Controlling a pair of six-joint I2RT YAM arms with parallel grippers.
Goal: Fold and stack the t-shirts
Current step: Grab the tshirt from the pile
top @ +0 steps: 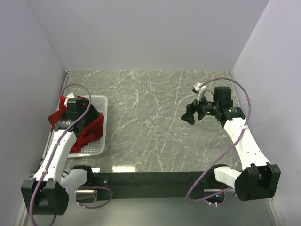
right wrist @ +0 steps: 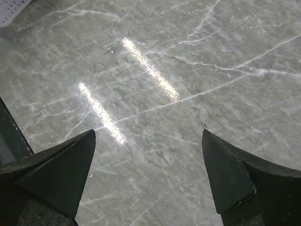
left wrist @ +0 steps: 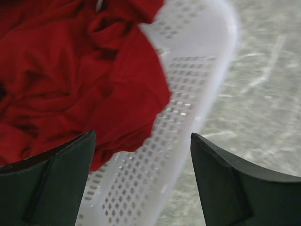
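Top external: red t-shirt (top: pixel 92 131) crumpled in white mesh basket (top: pixel 101 106), middle hidden under left arm. Left gripper (left wrist: pixel 142 136) hovers over shirt edge and basket rim, jaws wide, gripping nothing. Right gripper (right wrist: pixel 148 134) spread wide over marble table (top: pixel 150 127), well apart.

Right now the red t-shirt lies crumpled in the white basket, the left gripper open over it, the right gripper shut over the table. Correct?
Not quite: the right gripper is open, not shut; the right wrist view shows its fingers wide apart over the table. The red t-shirt, white basket and open left gripper are as you say.
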